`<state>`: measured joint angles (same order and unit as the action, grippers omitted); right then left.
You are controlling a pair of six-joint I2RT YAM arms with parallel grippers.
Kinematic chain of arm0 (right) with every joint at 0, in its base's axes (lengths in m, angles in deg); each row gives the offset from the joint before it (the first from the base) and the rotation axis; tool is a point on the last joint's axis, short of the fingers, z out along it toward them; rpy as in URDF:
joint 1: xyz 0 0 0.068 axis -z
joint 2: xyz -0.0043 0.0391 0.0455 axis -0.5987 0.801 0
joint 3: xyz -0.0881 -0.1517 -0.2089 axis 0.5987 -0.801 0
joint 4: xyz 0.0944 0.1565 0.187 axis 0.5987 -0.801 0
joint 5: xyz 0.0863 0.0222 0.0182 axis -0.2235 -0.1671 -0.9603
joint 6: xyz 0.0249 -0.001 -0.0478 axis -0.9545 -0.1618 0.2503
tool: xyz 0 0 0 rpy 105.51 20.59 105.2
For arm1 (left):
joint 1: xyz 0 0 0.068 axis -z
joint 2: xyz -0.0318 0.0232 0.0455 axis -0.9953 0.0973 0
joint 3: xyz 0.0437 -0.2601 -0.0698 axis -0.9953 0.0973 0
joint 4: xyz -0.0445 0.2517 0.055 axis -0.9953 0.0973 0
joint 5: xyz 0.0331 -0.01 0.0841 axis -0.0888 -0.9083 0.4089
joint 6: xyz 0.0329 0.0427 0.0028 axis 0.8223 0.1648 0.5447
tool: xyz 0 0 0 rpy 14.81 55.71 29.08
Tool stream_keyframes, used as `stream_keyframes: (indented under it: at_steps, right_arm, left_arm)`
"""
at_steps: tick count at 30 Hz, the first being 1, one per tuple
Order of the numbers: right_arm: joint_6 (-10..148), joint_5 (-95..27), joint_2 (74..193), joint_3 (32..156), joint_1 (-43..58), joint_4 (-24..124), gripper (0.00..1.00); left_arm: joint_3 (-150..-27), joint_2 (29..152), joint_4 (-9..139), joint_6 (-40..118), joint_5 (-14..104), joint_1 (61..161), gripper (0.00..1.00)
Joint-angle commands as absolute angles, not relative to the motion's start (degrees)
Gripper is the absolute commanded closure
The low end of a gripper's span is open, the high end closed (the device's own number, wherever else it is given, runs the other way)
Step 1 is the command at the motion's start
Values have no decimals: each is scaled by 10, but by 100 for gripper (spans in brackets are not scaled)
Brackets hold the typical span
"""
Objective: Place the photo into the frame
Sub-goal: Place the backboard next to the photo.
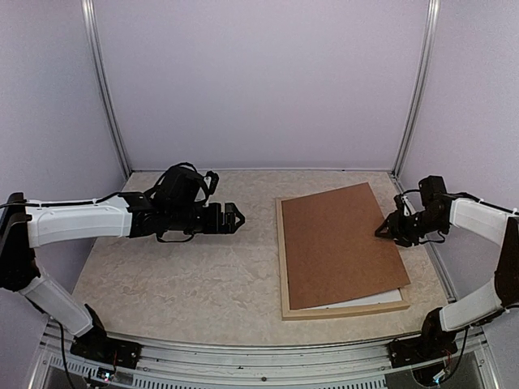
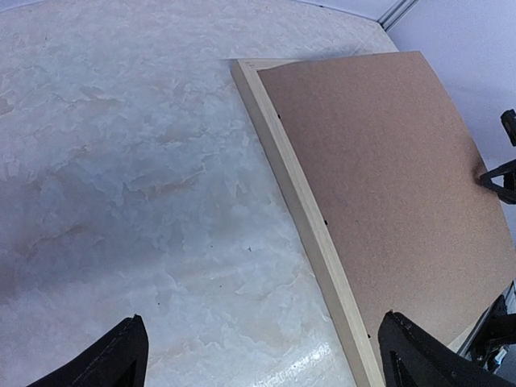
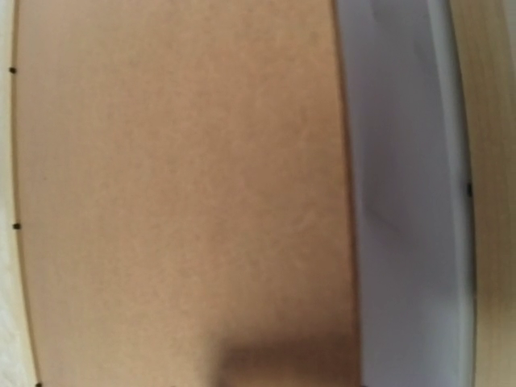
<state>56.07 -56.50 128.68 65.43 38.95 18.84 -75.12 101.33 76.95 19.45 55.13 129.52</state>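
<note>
The frame [image 1: 281,259] of pale wood lies flat on the right half of the table; one rail [image 2: 298,193] runs through the left wrist view. A brown backing board [image 1: 336,243] rests askew on top of it. From under the board's near right corner a white strip of the photo [image 1: 381,298] shows; its picture is hidden. In the right wrist view the same white strip [image 3: 403,201] lies between board [image 3: 177,177] and frame rail [image 3: 488,161]. My right gripper [image 1: 381,232] is at the board's right edge, its jaws not readable. My left gripper [image 1: 238,217] hovers open and empty left of the frame.
Metal corner posts [image 1: 409,105] and lilac walls enclose the table at the back and sides. The marbled tabletop [image 1: 186,275] stretches left of the frame. The board's far corner [image 1: 366,186] overhangs the frame's back rail.
</note>
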Motion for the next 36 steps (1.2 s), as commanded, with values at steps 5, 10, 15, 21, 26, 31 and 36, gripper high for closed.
stream_keyframes:
  at_steps: [5,10,15,21,26,31,36]
  right_arm:
    - [548,-516,1274,665,348,185,55]
    - [550,-486,1274,667,342,179,49]
    - [552,-468,1277,672,335,174,43]
    - [558,-449,1278,674,331,169,41]
    - [565,-421,1280,679,331,161,39]
    - [571,-398,1281,686,332,152,39]
    - [578,-369,1284,691,331,148,39]
  left_arm:
    - [-762,1022,765,196,555,1299,1]
    - [-762,1023,766,197,554,1299,1]
    - [-762,1024,767,198,554,1299,1]
    - [-761,1026,767,198,553,1299,1]
    - [-760,1029,767,199,552,1299,1]
    - [-758,1030,766,200,551,1299,1]
    - [-757,1031,766,202,549,1299,1]
